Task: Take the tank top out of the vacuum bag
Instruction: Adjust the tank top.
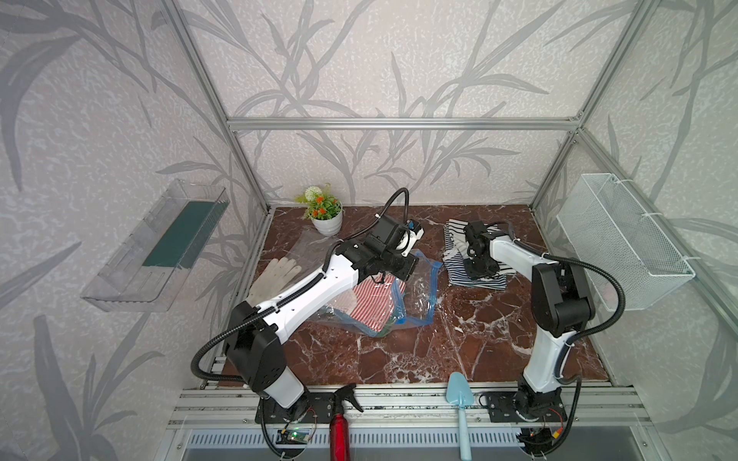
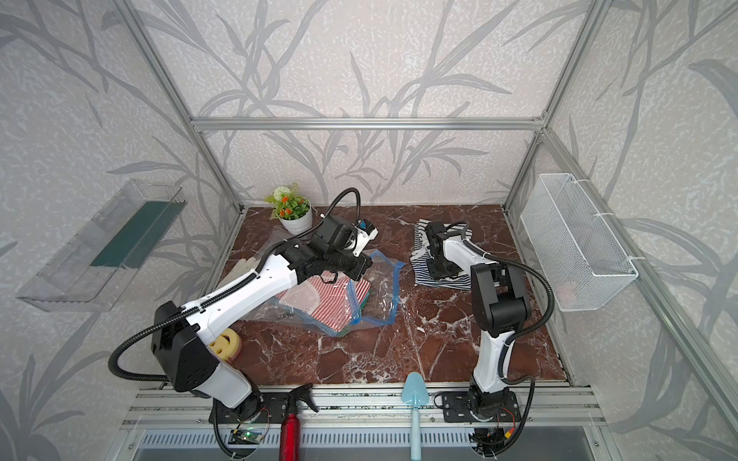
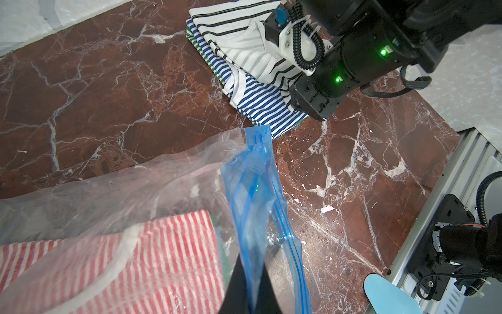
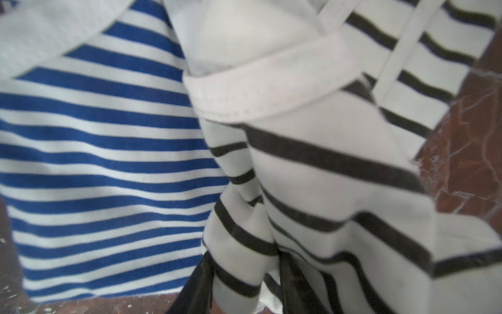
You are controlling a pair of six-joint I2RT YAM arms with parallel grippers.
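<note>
The vacuum bag (image 1: 421,287) (image 2: 383,289) (image 3: 135,185) lies crumpled mid-table, clear with a blue zip strip (image 3: 252,190). A red-and-white striped garment (image 1: 371,299) (image 2: 319,295) (image 3: 149,258) lies inside it. My left gripper (image 3: 251,293) (image 1: 403,271) is shut on the blue strip at the bag's mouth. At the back right, my right gripper (image 4: 244,271) (image 1: 477,267) is closing on a bunch of a black-and-white striped tank top (image 4: 326,163) (image 3: 244,43). That top rests on a folded blue-striped garment (image 4: 95,149) (image 3: 260,108), outside the bag.
A potted plant (image 1: 325,215) stands at the back and a pale glove (image 1: 275,275) lies left of the bag. A yellow sponge (image 2: 225,343) sits under the left arm. A red spray bottle (image 1: 339,423) and blue trowel (image 1: 459,403) lie on the front rail. A wire basket (image 1: 623,247) hangs on the right wall.
</note>
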